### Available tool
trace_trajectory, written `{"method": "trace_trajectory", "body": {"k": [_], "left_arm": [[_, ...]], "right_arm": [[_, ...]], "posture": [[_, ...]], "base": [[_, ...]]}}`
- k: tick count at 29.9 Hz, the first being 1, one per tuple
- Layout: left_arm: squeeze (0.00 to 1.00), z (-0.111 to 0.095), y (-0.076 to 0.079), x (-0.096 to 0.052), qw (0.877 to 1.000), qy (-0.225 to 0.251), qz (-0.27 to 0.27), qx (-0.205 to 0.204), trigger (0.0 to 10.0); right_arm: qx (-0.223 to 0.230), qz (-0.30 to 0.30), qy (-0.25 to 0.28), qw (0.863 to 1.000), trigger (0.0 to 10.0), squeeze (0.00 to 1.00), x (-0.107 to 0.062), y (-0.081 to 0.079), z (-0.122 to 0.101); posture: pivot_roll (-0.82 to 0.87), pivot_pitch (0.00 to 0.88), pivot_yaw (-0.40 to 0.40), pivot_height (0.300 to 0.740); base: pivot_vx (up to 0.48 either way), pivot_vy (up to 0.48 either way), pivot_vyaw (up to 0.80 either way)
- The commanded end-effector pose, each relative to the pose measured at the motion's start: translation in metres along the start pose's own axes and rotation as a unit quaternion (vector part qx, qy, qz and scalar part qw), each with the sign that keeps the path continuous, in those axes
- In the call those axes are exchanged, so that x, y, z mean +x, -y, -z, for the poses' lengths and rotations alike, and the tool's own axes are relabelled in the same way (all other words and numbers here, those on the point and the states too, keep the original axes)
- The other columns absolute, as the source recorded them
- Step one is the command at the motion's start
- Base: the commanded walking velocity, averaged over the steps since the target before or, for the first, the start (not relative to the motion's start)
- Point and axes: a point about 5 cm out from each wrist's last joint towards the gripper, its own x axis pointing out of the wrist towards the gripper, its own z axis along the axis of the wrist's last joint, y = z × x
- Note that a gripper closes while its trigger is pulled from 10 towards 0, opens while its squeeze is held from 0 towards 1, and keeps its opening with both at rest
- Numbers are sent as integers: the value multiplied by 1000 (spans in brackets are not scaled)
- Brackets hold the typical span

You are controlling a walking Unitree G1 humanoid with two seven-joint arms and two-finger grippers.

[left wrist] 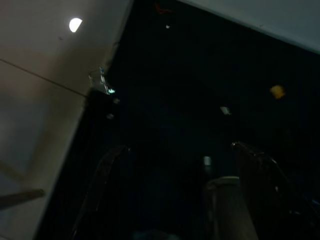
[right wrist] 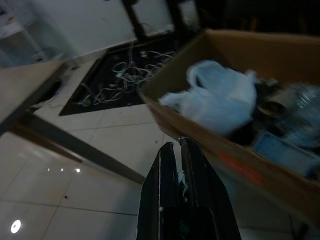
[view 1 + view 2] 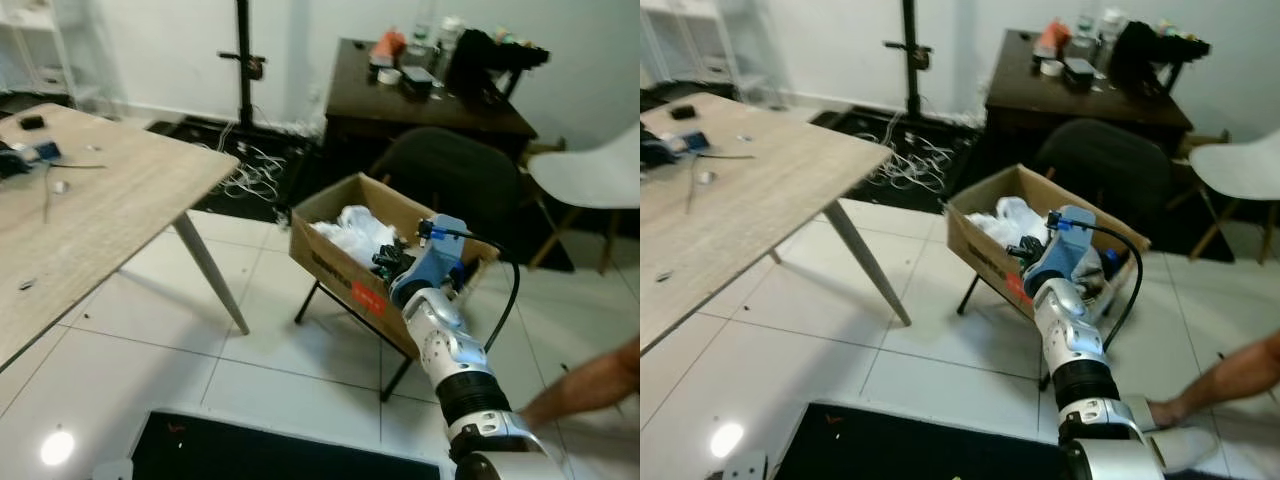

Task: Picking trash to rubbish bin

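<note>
A brown cardboard box (image 3: 338, 262) rests tilted on a thin black stand and holds a white plastic bag (image 3: 356, 230), a crushed bottle and other rubbish. My right arm reaches forward, and my right gripper (image 3: 386, 262) sits at the box's near rim, short of the rubbish. In the right wrist view my right gripper (image 2: 176, 144) has its black fingers pressed together, with a small pale scrap visible between them, and the box (image 2: 200, 135) and the bag (image 2: 220, 100) lie just ahead. The left wrist view is very dark; my left gripper (image 1: 177, 150) hangs over a black mat with its fingers apart.
A wooden table (image 3: 90, 200) stands at the left, one slanted leg near the box. Behind the box are a black chair (image 3: 450, 175), a dark desk (image 3: 420, 100) and a white chair (image 3: 590, 175). Cables (image 3: 250, 170) lie on the floor. A person's arm (image 3: 590, 385) reaches in low right.
</note>
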Motion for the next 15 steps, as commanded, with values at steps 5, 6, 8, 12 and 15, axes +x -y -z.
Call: {"method": "trace_trajectory", "body": {"k": [5, 6, 8, 12, 15], "left_arm": [[0, -5, 6, 1, 1000, 13, 16, 4, 10000], [0, -5, 6, 1, 1000, 13, 16, 4, 10000], [0, -7, 7, 2, 1000, 18, 20, 5, 10000], [0, -9, 9, 2, 999, 22, 23, 6, 10000], [0, -9, 9, 2, 999, 22, 24, 6, 10000]], "right_arm": [[-6, 24, -4, 1000, 10000, 0, -2, 11, 3], [-6, 24, -4, 1000, 10000, 0, -2, 11, 3], [-9, 25, -3, 1000, 10000, 0, -2, 11, 3], [-10, 27, 0, 1000, 10000, 0, -2, 11, 2], [-9, 27, 1, 1000, 10000, 0, -2, 12, 2]], "posture": [[-93, 170, 20, 740], [-93, 170, 20, 740], [-94, 171, 21, 740], [-96, 172, 21, 740], [-96, 172, 20, 740]], "base": [[0, 0, -800], [0, 0, -800], [0, 0, -800], [0, 0, -800], [0, 0, -800]]}}
